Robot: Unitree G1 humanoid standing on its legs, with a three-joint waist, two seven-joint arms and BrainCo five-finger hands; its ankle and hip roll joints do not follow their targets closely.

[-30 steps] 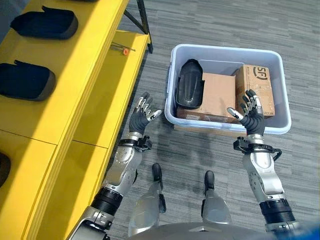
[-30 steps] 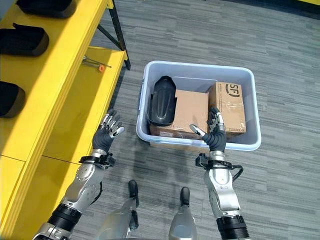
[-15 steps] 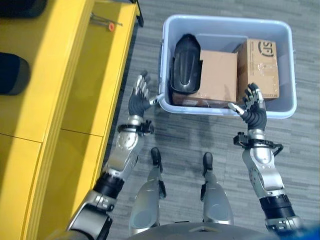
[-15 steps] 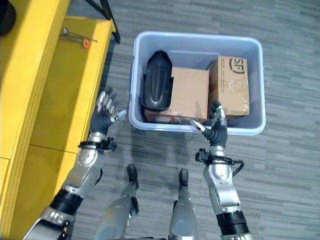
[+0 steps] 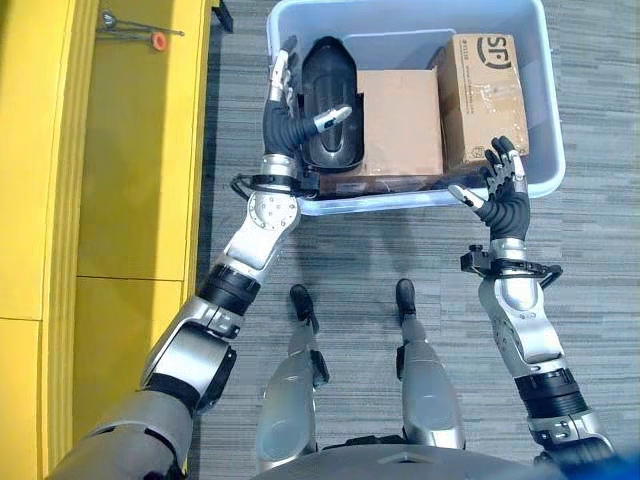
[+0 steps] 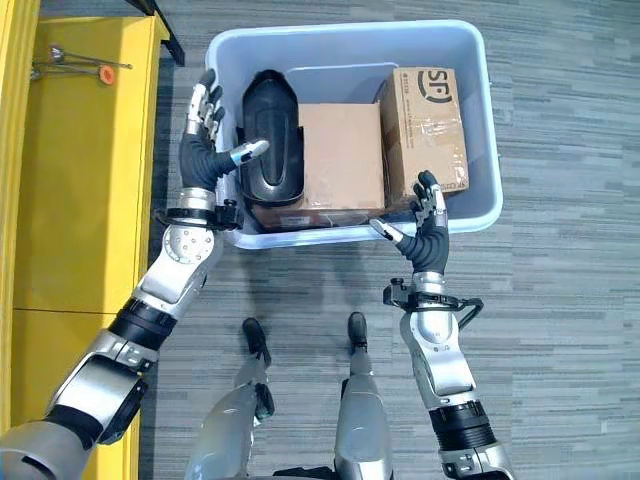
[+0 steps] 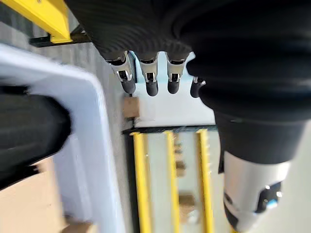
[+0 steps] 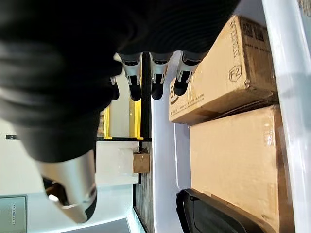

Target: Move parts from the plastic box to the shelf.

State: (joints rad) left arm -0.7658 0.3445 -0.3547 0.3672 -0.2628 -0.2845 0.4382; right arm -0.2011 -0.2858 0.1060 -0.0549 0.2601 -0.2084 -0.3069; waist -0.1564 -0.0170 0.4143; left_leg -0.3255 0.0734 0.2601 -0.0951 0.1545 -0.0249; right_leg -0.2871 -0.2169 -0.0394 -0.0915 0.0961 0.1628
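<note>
Grey floor; plastic box (image 6: 470, 130) (far rim cropped), black part (image 6: 272, 150) inside.

Grey streaky floor (image 5: 600, 300), small metal tool with orange tip (image 5: 135, 27) on a yellow surface

Bright, even overhead light with soft shadows under the plastic box (image 5: 540, 180). Head views are crisp; up close, the black part (image 7: 29, 131) smears into blur.

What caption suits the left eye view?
Left hand open beside black part in plastic box; right hand open at its near rim.
</note>
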